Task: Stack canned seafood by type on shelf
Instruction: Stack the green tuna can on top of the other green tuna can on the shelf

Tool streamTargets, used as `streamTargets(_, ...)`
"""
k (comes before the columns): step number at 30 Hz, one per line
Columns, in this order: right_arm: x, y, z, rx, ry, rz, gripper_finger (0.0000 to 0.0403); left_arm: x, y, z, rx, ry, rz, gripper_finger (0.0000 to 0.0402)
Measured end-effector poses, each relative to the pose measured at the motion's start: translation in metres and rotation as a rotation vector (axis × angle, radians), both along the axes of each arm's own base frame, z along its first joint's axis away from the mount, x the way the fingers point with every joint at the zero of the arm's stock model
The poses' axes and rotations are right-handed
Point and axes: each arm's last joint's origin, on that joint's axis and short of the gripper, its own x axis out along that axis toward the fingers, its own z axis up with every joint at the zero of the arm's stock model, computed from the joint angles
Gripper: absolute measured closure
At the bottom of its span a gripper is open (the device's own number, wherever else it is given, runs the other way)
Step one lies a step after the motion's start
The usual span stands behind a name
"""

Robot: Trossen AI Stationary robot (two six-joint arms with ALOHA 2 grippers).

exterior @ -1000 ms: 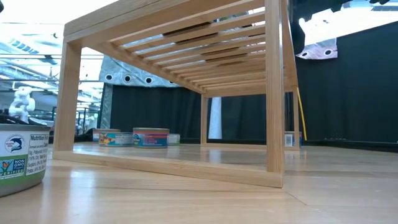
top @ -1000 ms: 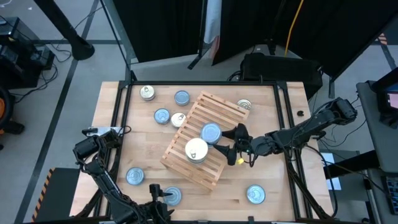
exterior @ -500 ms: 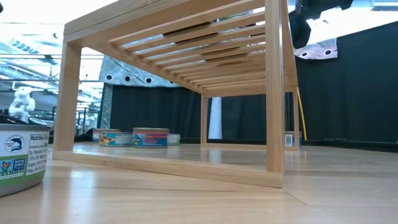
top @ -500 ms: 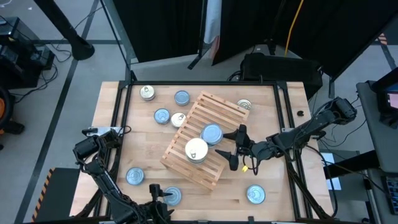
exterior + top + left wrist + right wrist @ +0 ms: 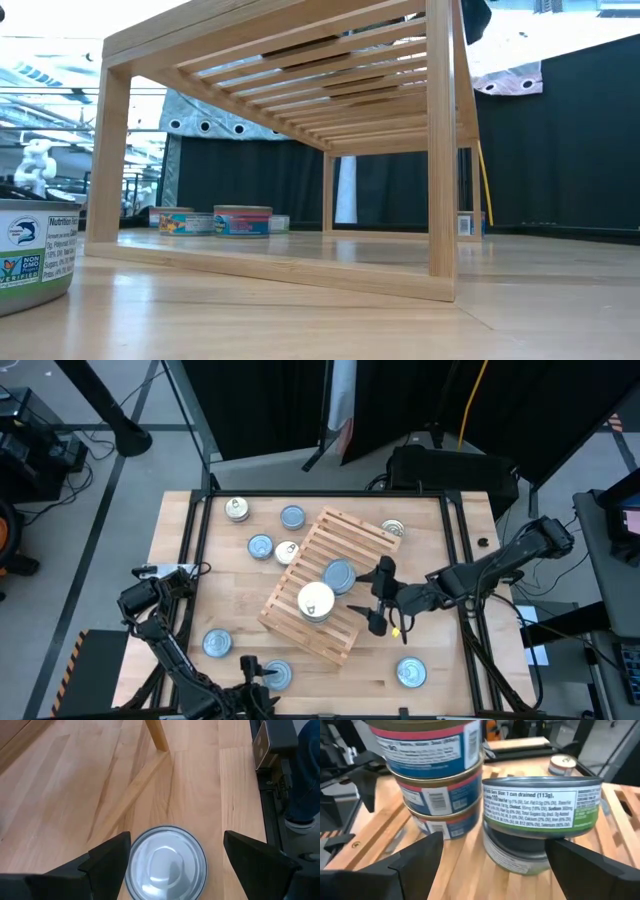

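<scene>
The right gripper [image 5: 379,597] is still at the two tin stacks on the shelf [image 5: 345,535], its fingers spread and empty. The left gripper [image 5: 172,865], also spread, straddles a loose tin [image 5: 166,862] on the table without gripping it. The tins are judged rigid, smooth and slippery, best pinched across the side wall.
</scene>
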Motion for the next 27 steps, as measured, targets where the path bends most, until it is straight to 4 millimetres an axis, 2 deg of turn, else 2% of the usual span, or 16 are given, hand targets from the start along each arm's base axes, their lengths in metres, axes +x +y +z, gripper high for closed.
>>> streamTargets(6, -0.003, -0.001, 0.005, -0.005, 0.068, -0.008, 0.0062, 0.000, 0.000, 0.000, 0.001, 0.000, -0.001, 0.0075)
streamTargets(15, 0.002, -0.010, 0.004, 0.040, 0.102, 0.082, 0.0062, 0.003, 0.002, 0.000, 0.003, 0.001, 0.006, 0.0075)
streamTargets(27, -0.002, -0.016, -0.004, 0.010, 0.204, 0.095, 0.0064, 0.003, 0.002, -0.001, -0.017, 0.023, 0.003, 0.0075)
